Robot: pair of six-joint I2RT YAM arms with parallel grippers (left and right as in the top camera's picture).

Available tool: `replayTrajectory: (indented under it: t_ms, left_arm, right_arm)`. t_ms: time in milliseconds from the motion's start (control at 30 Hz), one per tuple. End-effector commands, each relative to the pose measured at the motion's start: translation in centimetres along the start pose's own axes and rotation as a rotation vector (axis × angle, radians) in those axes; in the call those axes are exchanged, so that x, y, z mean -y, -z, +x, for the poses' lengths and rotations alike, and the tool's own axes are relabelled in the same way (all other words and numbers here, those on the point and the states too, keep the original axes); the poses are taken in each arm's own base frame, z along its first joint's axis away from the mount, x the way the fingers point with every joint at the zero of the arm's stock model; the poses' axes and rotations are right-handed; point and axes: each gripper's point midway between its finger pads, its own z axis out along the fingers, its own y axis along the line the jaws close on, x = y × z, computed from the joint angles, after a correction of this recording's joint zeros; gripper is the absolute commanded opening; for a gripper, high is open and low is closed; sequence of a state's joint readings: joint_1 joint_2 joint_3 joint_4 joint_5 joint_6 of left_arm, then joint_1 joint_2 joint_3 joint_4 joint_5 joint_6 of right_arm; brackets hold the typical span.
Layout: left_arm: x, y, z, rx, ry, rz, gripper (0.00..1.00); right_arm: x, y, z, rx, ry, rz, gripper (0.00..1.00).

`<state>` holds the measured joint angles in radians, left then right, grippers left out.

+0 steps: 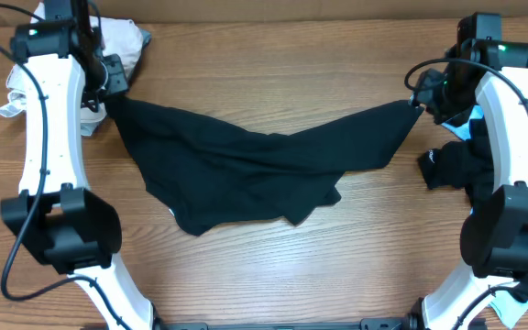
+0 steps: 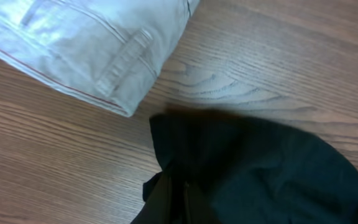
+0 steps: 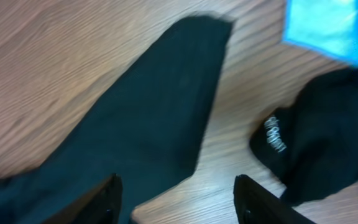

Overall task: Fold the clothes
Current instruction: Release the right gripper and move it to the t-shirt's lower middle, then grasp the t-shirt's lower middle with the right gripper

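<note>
One black T-shirt (image 1: pixel 255 170) stretched, rumpled.

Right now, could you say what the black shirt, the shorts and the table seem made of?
The black shirt: soft matte knit, probably cotton; it drapes and creases. The shorts: pale woven twill, apparently; stitched seams show. The table: wood or wood-look laminate; grain lines.

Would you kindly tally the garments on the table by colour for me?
Black: 2, the spread T-shirt and the lettered shirt
Light blue: 1, the blue shirt
Pale beige: 1, the folded shorts
Total: 4
</note>
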<state>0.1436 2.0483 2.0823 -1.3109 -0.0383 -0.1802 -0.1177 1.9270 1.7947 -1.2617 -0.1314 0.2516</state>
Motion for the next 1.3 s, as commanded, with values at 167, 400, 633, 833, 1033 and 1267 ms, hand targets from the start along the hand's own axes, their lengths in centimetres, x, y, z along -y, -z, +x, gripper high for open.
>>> replayTrajectory:
  t_ms: [167,400,633,833,1033,1267]
  left_arm:
    - [0.8,-0.4,-0.1,-0.005,-0.006,0.012,0.04]
    - [0.6,-0.4,0.2,-0.015,-0.006,0.003,0.04]
    - [0.6,-0.4,-0.3,0.003,-0.004,0.005,0.04]
    - [0.7,-0.4,-0.6,0.015,-0.004,0.008,0.05]
    - [0.8,-0.4,-0.9,0.027,-0.003,0.011,0.04]
    - [0.8,-0.5,-0.9,0.026,-0.003,0.011,0.04]
  right_arm:
    - [-4.1,5.7,5.5,-0.083,0.145,-0.15,0.62]
    - [-6.5,4.5,13.6,-0.256,0.27,-0.063,0.61]
    - [-7.1,0.4,20.2,-0.262,0.286,0.064,0.61]
    - [-9.1,-4.3,24.8,-0.107,0.511,0.064,0.61]
    - [-10.3,-8.0,27.3,0.019,0.679,0.077,0.61]
    - [-11.4,-9.4,27.7,0.07,0.817,0.017,0.6]
